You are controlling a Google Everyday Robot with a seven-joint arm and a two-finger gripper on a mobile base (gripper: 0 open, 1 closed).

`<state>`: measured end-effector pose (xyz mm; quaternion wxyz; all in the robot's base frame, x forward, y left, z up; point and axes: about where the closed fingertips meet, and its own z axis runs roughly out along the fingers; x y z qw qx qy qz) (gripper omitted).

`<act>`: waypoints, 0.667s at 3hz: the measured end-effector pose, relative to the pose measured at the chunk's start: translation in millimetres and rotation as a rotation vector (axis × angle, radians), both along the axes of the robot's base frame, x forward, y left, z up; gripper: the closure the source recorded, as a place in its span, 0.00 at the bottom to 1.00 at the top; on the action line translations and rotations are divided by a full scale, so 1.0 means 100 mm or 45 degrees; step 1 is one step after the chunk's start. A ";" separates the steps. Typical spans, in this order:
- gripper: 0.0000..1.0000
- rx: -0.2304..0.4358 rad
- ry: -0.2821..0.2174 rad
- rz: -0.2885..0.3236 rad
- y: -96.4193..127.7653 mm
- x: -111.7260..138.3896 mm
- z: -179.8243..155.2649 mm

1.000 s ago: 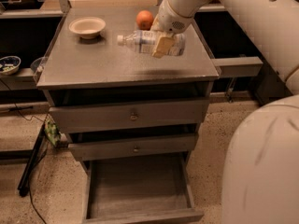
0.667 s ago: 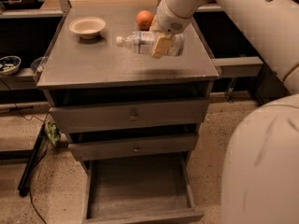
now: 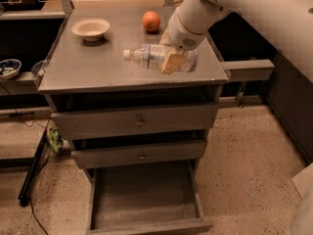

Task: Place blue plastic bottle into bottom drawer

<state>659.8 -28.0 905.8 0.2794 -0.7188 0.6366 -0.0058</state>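
The blue plastic bottle lies sideways over the tabletop, clamped in the pincer. Below the tabletop, the bottom drawer stands open.

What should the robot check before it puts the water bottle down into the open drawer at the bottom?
1. Is the bottom drawer pulled open: ok.
2. Room inside the bottom drawer, nothing in it: ok.
3. Is the end effector shut on the blue plastic bottle, over the cabinet top: ok.
4. Bottle lifted off the cabinet top: ok.
5. Are the orange and the bowl apart from the bottle: ok.
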 end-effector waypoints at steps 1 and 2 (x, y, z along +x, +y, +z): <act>1.00 -0.001 0.013 -0.013 -0.02 -0.31 -0.08; 1.00 0.010 0.089 0.014 -0.03 -0.95 -0.36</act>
